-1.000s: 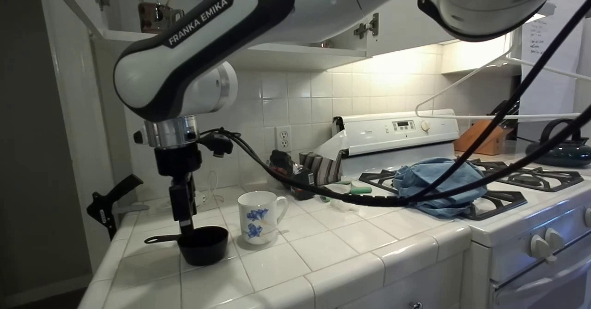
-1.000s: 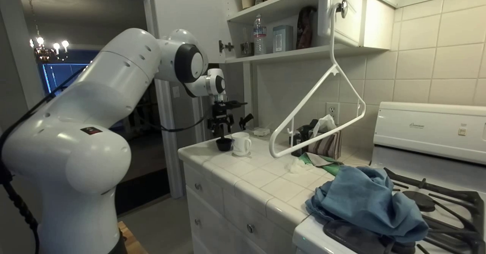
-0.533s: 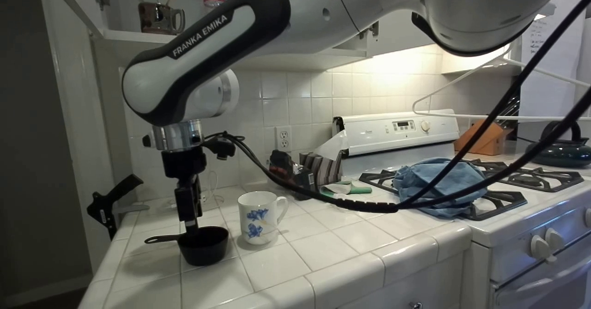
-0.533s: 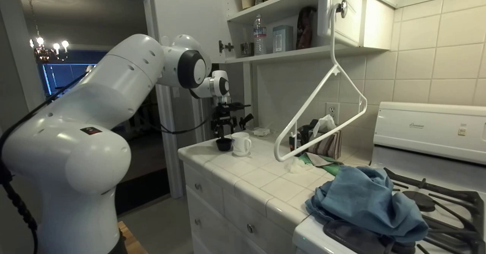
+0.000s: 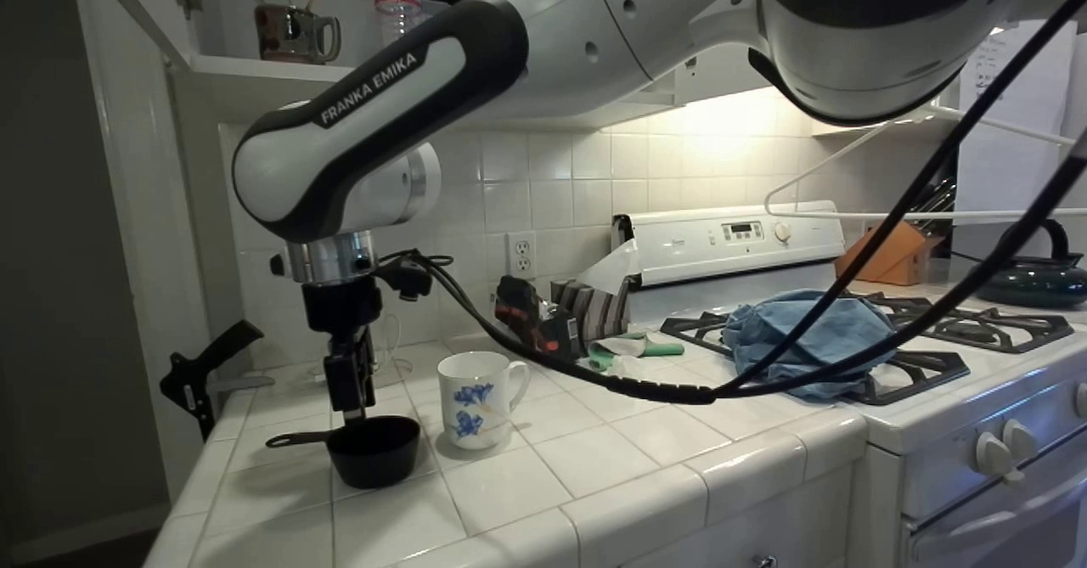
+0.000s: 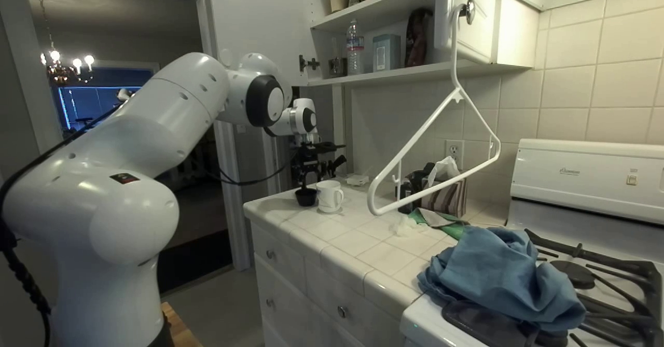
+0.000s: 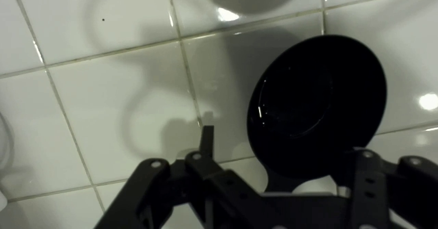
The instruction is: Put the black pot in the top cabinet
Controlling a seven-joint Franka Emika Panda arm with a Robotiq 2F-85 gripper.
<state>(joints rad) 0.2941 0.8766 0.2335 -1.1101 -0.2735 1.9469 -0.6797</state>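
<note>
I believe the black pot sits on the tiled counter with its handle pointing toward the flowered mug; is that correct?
The direction is wrong: in an exterior view the black pot sits on the tiled counter, but its handle points away from the flowered mug.

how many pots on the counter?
1 visible: the black pot, upright beside the white blue-flowered mug. Another could be hidden behind the striped tissue box.

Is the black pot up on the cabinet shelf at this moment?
No, in an exterior view the black pot stands on the white tiled counter, beside the blue-flowered mug.
</note>
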